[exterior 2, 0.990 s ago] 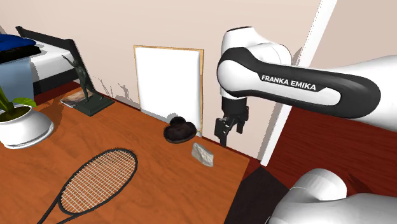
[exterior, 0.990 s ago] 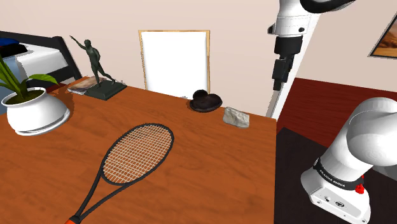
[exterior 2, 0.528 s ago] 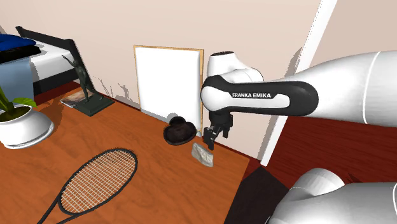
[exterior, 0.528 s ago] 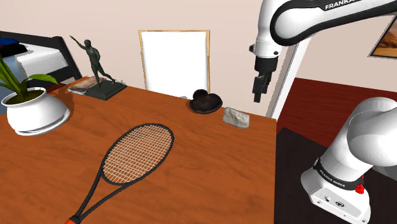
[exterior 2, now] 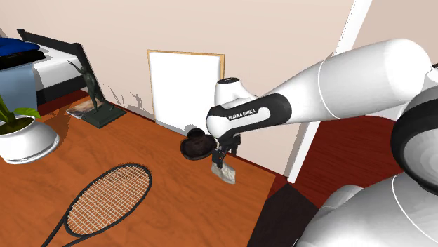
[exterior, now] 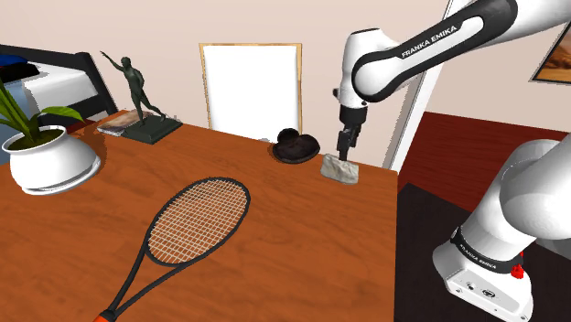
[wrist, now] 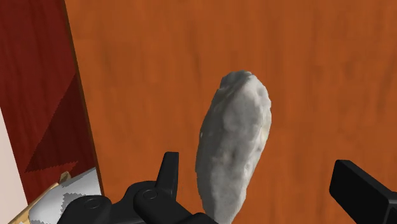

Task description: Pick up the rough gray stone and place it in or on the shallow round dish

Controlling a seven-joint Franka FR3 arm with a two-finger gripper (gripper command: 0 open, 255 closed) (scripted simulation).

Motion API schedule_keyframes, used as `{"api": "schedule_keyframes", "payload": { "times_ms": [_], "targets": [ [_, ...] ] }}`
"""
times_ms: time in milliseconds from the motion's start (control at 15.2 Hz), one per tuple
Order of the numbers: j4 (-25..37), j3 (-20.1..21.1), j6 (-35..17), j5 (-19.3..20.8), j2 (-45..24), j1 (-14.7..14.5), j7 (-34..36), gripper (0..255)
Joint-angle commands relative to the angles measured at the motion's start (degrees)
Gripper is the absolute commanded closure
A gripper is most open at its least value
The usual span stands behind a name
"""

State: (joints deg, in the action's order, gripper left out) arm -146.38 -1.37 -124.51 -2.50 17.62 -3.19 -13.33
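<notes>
Two black jaws are standing wide open, straddling a rough, lumpy grey stone (wrist: 234, 143) on the wood-grained counter (wrist: 159, 63), dark round dish (exterior: 295, 146) at its ten o'clock.

The stone (wrist: 232, 146) was pale mottled grey, the dish (exterior: 295, 146) near-black, the bench (exterior: 274, 247) orange-brown with wood grain, the hand (wrist: 262, 175) black.

Home: statuette (exterior: 137, 87), potted plant (exterior: 50, 157), perhaps bed (exterior: 57, 66).
</notes>
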Motion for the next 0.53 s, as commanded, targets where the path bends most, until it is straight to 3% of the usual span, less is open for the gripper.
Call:
{"api": "schedule_keyframes", "payload": {
  "times_ms": [0,462],
  "targets": [
    [0.8,0.0,-4.2,0.0,-4.1,-0.3,-0.8,0],
    [-1.0,0.1,-10.5,-0.4,-8.5,-0.5,-1.3,0]
  ]
}}
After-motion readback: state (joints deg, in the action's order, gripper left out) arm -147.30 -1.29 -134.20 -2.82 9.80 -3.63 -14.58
